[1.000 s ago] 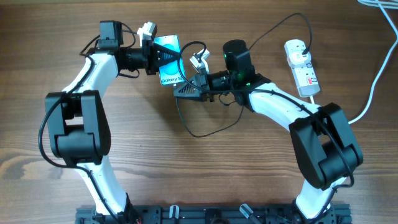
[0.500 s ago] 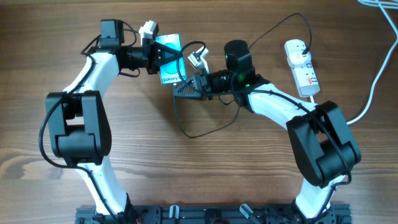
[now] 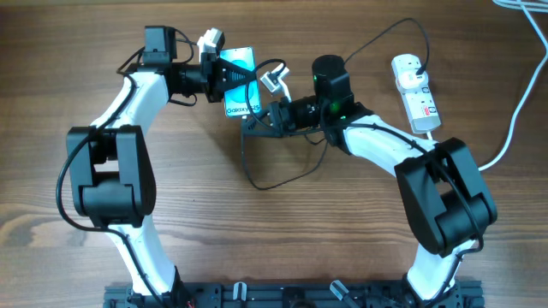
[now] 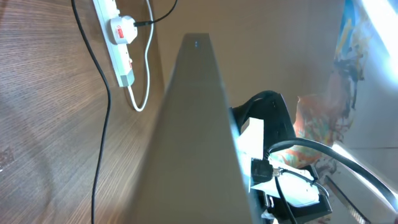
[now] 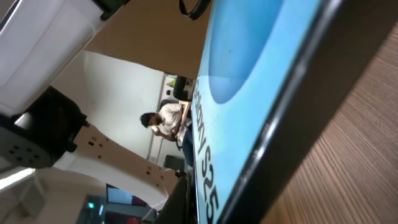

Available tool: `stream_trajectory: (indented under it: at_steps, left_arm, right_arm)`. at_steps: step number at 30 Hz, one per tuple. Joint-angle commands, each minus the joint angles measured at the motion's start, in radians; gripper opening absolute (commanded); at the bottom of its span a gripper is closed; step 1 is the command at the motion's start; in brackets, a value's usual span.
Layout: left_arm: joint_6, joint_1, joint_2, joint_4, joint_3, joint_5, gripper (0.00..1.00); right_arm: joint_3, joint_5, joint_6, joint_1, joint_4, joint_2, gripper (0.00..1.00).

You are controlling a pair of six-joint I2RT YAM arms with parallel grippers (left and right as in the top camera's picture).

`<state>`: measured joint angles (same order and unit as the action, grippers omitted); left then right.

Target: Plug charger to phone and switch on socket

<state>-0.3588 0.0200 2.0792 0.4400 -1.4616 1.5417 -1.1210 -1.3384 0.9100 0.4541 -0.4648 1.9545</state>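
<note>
The phone, teal screen up, is held off the table at the back centre, with my left gripper shut on its upper left edge. In the left wrist view its edge is a blurred grey slab that hides the fingers. My right gripper sits at the phone's lower end, shut, with the charger running into it; the plug tip is hidden. The right wrist view is partly filled by the phone's screen. The white socket lies at the back right, also seen as the socket from the left wrist.
The charger's black cable loops over the wood below the grippers and arcs back toward the socket. A thick white cord runs along the right edge. Both arms' bases stand at the front edge.
The left gripper and phone have shifted slightly right. The right gripper has turned a little.
</note>
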Motion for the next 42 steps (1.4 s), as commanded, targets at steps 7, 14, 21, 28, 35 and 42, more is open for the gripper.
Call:
stream_trajectory:
  at_steps: [7,14,21,28,35,42]
  left_arm:
    - [0.04,0.054,-0.023,0.012,0.024,0.035,0.04]
    - [0.04,0.054,-0.023,0.012,0.024,0.035,0.04]
    - [0.04,0.054,-0.023,0.013,0.024,0.035,0.04]
    - [0.04,0.055,-0.023,0.02,0.024,0.035,0.04]
    - [0.04,0.055,-0.023,0.027,0.024,0.035,0.04]
    - [0.04,0.055,-0.023,0.03,0.024,0.035,0.04]
  right_arm:
    - [-0.049,0.079,-0.081,-0.048,-0.002,-0.006,0.04]
    - [-0.049,0.054,-0.09,-0.062,0.011,-0.006,0.04]
    - [-0.049,0.054,-0.087,-0.08,0.018,-0.006,0.04]
    - [-0.049,0.054,-0.073,-0.103,0.04,-0.006,0.04]
    - [-0.049,0.063,-0.069,-0.113,0.039,-0.006,0.04]
    - [-0.049,0.044,-0.047,-0.132,0.066,-0.006,0.04]
